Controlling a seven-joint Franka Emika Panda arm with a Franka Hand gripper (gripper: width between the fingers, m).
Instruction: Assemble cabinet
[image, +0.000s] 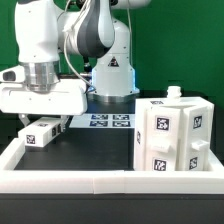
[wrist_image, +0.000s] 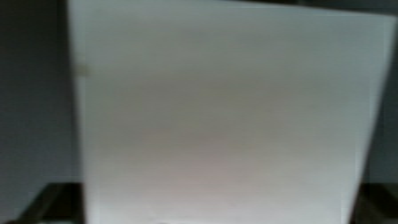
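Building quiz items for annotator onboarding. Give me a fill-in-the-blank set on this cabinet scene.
1. The cabinet body stands at the exterior view's ____ side.
2. The claw is right above a small tagged part at the exterior view's ____ side.
3. The marker board lies on a table whose surface is ____.
4. The low rim edging that table is ____.
Missing words: right; left; black; white.

One cabinet body (image: 172, 135), one small panel (image: 44, 131), one marker board (image: 110, 120).

Exterior faces arm (image: 95, 35), wrist near white panel (wrist_image: 222, 110)
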